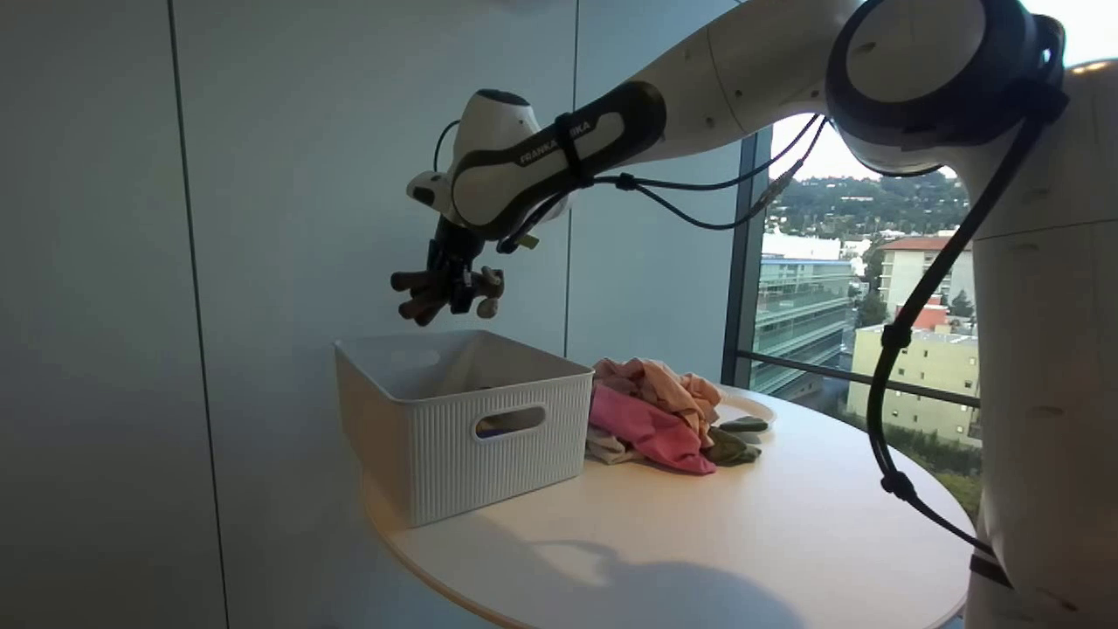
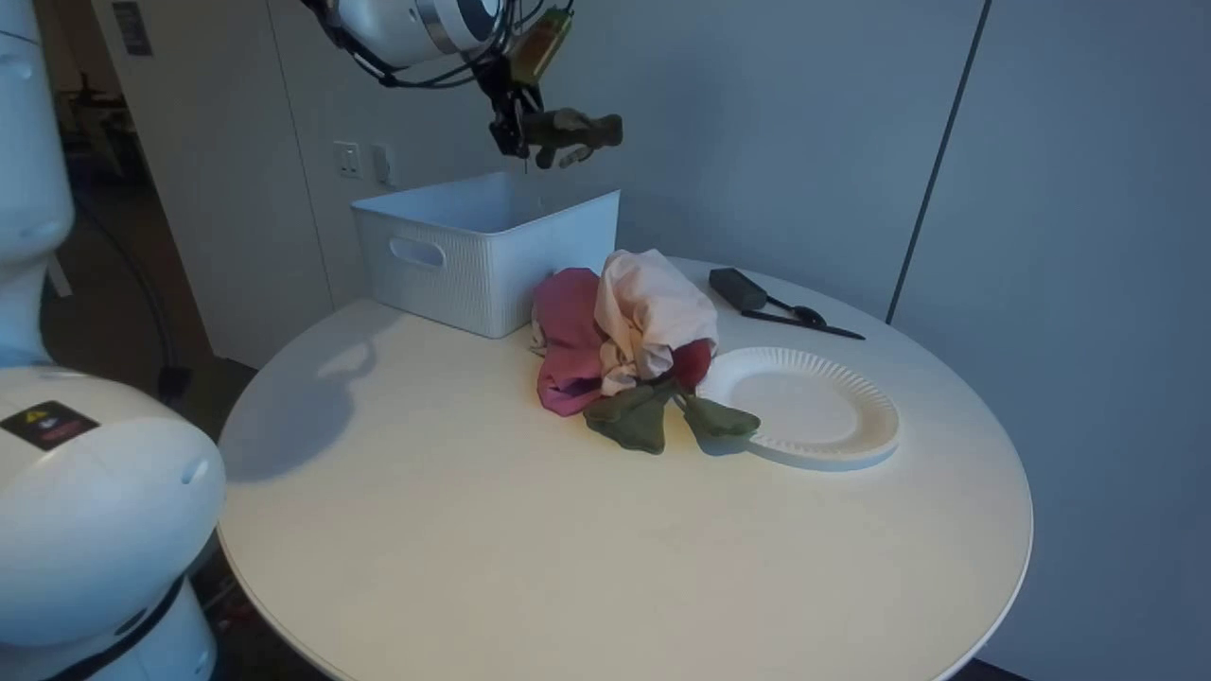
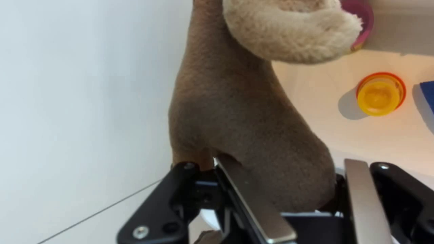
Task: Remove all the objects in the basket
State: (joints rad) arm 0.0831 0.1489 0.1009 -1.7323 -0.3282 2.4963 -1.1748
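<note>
My gripper [image 1: 454, 293] is shut on a brown plush toy [image 1: 424, 293] with a cream-coloured part, in the air above the basket. In an exterior view the gripper [image 2: 517, 132] holds the plush toy [image 2: 577, 130] sideways over the basket's rim. In the wrist view the fingers [image 3: 291, 169] sit around one end of the toy's body [image 3: 234, 98]. The light grey basket [image 1: 498, 472] stands on the table and shows in both exterior views [image 2: 435, 288]. Inside it the wrist view shows a yellow-lidded tub [image 3: 378, 98], a magenta tub [image 3: 365, 17] partly hidden by the toy, and a blue object [image 3: 428, 93].
A pile of pink [image 2: 570, 331] and peach cloth [image 2: 653, 307] lies beside the basket, with green fabric pieces [image 2: 634, 418] and a red item [image 2: 693, 362]. A white plate [image 2: 875, 416] and black utensils [image 2: 738, 288] lie on the round table [image 2: 587, 558]. A wall stands behind the basket.
</note>
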